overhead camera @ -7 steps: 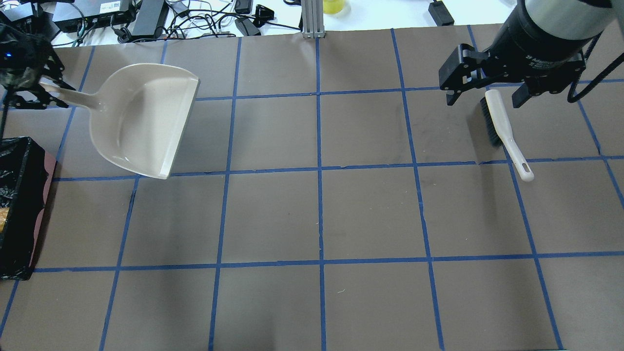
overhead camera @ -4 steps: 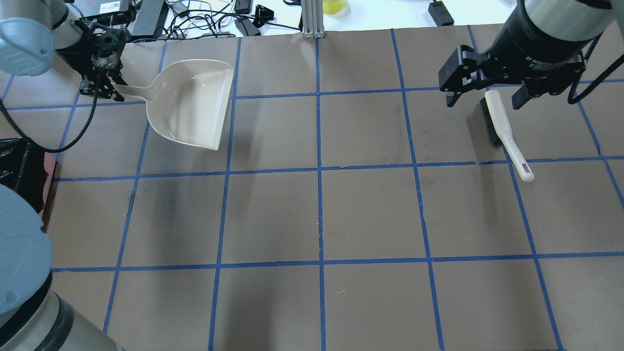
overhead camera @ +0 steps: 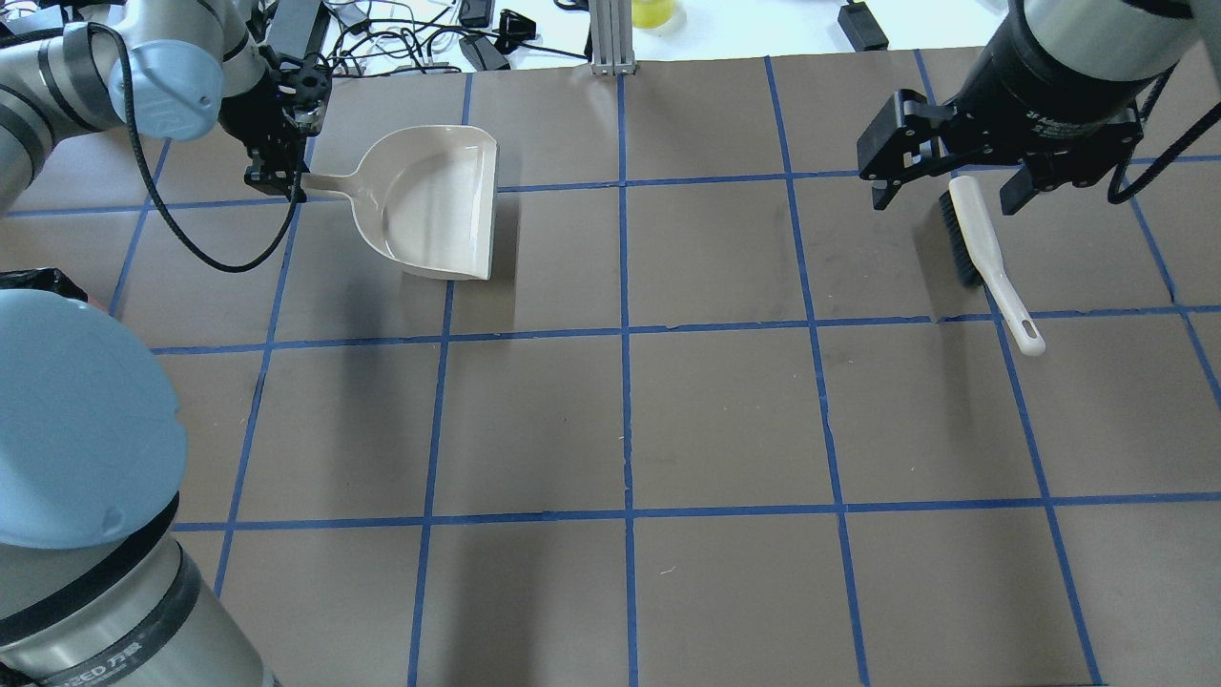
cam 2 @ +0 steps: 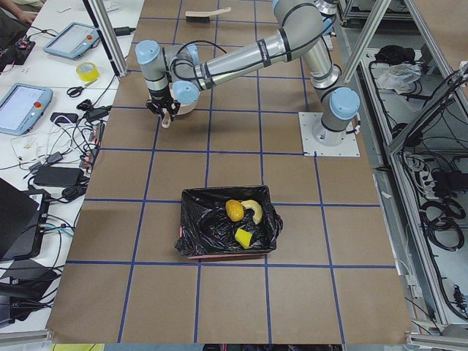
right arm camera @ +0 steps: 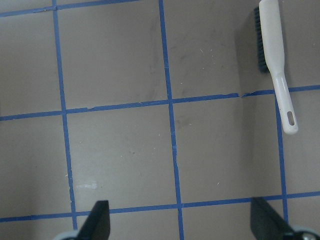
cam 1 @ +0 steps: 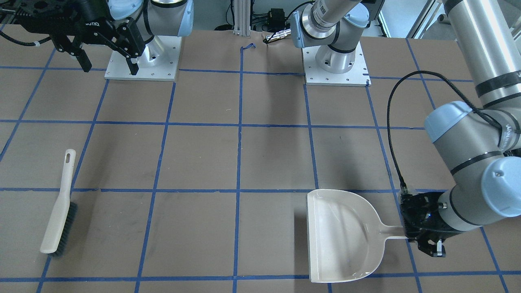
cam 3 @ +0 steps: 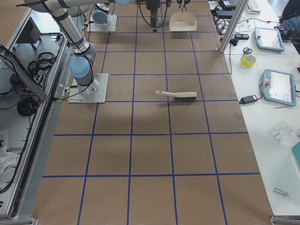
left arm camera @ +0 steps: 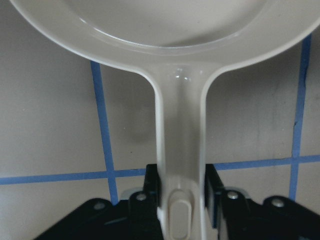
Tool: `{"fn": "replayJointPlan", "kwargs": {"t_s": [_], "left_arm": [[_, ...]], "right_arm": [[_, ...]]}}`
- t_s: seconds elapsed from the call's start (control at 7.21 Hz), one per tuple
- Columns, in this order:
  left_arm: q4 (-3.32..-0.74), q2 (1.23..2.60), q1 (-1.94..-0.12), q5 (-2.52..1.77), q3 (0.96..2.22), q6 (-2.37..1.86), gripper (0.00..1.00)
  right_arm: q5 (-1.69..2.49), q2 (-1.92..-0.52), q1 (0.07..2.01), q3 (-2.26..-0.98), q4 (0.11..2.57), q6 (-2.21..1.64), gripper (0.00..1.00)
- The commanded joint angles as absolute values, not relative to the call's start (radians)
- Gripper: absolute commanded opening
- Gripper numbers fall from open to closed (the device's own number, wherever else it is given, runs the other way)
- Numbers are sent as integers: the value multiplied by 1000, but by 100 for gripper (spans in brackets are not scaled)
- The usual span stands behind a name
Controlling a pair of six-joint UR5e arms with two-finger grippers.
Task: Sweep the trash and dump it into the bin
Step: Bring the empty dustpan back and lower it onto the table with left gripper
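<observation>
Left gripper (left arm camera: 181, 197) is clamping the end of the beige dustpan (overhead camera: 434, 205) handle; whether the pan is touching the brown gridded worktop (overhead camera: 725, 410) cannot be told. Right gripper (cam 1: 109, 67) is hanging spread wide and empty, above the hand brush (cam 1: 59, 219) lying flat. The bin (cam 2: 194, 228), well apart at the robot's left end, is containing the golden lump (cam 2: 234, 210), pale peel (cam 2: 254, 210) and yellow sponge wedge (cam 2: 243, 238).

Left gripper (cam 1: 410, 237) clamped on dustpan (cam 1: 342, 240) handle near operators' edge; brush (cam 1: 57, 221) flat near same edge, opposite end; right gripper (cam 1: 109, 67) spread wide.
</observation>
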State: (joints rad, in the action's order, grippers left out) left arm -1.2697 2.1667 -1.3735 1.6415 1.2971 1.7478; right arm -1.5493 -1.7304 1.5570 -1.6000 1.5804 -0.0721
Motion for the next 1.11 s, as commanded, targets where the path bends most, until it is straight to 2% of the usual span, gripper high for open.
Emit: {"fn": "replayJointPlan", "kwargs": {"t_s": [0.0,0.42,0.83,0.97], "left_arm": [[-1250,2184,-1376,1640,1316,1715,0],[-1174,2163,-1384,1638,1422,1747,0],[-1155,2152,-1382,1638,1450,1776,0],[-1152,2157,-1382,1634,1444,1772,16]], "right_arm": [[-1551,-1730,1557,-1600,1580,-72,100],[-1551,-1730,1557,-1600,1578,-72,100],[-1551,-1730,1557,-1600,1578,-72,100],[-1549,-1730,1557,-1600,1580,-72,100]]}}
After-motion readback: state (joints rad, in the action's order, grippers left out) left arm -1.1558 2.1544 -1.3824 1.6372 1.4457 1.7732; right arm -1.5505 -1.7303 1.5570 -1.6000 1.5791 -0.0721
